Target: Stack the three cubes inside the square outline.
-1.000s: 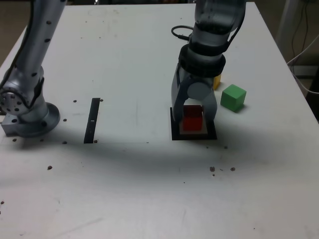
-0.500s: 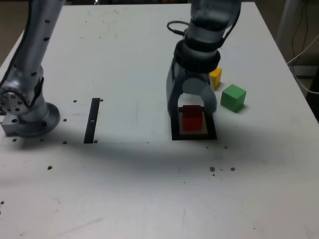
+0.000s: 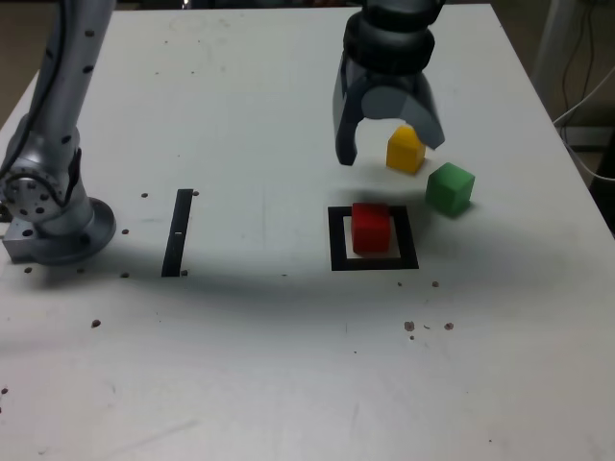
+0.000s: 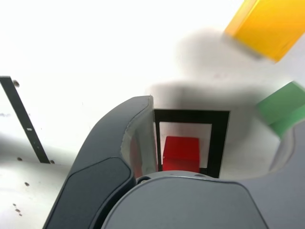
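Observation:
The red cube (image 3: 371,228) (image 4: 181,153) sits alone inside the square outline (image 3: 337,259) (image 4: 190,116), with nothing touching it. My gripper (image 3: 391,151) hangs open and empty above the table, just behind the outline, its jaws spread wide. The yellow cube (image 3: 405,151) (image 4: 267,24) stands on the table behind the outline, partly framed by the open jaws in the exterior view. Slightly nearer, toward the exterior view's right, rests the green cube (image 3: 450,187) (image 4: 283,109). One dark finger (image 4: 124,157) fills much of the wrist view.
A narrow black strip (image 3: 179,231) (image 4: 21,119) lies on the white table at the exterior view's left. The arm's base (image 3: 48,206) stands at the far left edge. Cables (image 3: 586,86) hang past the table's right edge.
The gripper opened and let go of the red cube, leaving it in the outline. It then rose and drew back toward the yellow cube.

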Controlling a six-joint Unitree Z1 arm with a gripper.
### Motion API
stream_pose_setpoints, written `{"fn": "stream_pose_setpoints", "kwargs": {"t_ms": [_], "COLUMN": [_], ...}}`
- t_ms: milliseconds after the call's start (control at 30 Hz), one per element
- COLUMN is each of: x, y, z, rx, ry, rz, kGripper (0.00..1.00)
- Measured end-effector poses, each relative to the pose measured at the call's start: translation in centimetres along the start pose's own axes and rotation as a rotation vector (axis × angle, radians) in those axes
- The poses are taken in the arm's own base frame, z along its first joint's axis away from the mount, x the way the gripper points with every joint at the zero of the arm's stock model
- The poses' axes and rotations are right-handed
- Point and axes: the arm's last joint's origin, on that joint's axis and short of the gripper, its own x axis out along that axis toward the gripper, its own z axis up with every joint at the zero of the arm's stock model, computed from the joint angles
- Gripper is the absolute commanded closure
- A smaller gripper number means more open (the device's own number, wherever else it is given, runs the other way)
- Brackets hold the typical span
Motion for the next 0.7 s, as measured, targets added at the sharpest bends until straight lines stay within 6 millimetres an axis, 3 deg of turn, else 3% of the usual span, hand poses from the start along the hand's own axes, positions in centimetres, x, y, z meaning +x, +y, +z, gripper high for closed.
{"fn": "stream_pose_setpoints", "kwargs": {"t_ms": [300, 500, 700], "x": [-0.2, 1.7, 3.3], "y": [3.1, 5.8, 8.2], "z": [1.8, 3.6, 4.0], "rx": [0.067, 0.102, 0.185], "ry": [-0.007, 0.037, 0.068], "rz": [-0.014, -0.044, -0.072], "kGripper": [0.01, 0.01, 0.01]}}
